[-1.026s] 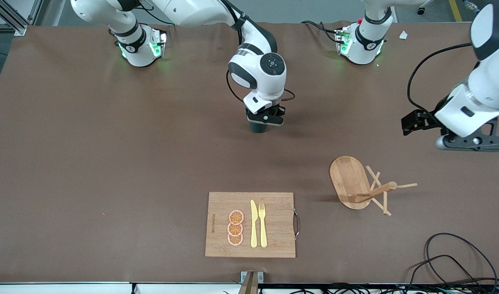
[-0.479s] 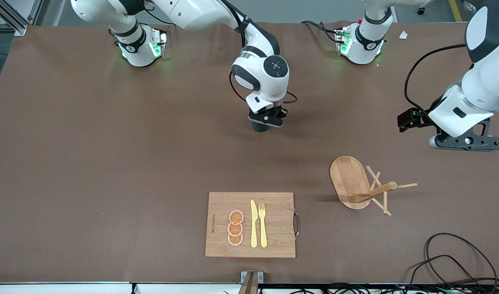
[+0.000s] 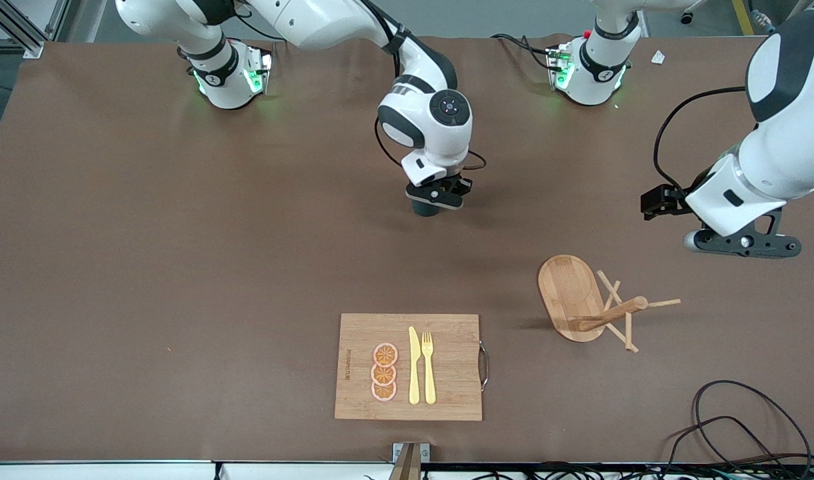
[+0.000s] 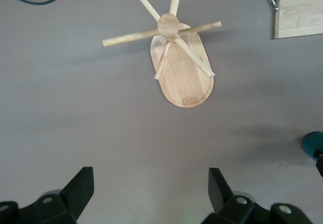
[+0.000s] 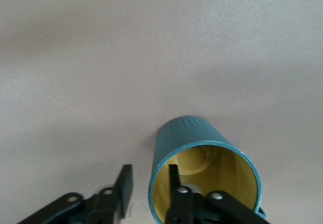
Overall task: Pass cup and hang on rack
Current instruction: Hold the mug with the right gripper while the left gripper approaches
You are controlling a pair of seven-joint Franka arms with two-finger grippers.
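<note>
1. While the table [image 3: 180,267] carries all of it, the left gripper [image 4: 151,183], jaws wide and empty, has drifted closer to the rack [image 3: 570,293].
2. Rack: upright, 0 cups hung.
3. Right gripper [image 5: 146,181] just loosened, 1 finger inside the cup [image 5: 192,133] and 1 outside. The cup stands mid-table, likely released for the left arm.

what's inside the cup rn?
One finger of the right claw reaches inside the cup; otherwise only yellow wall shows. The bottom is partly covered by that finger.
</note>
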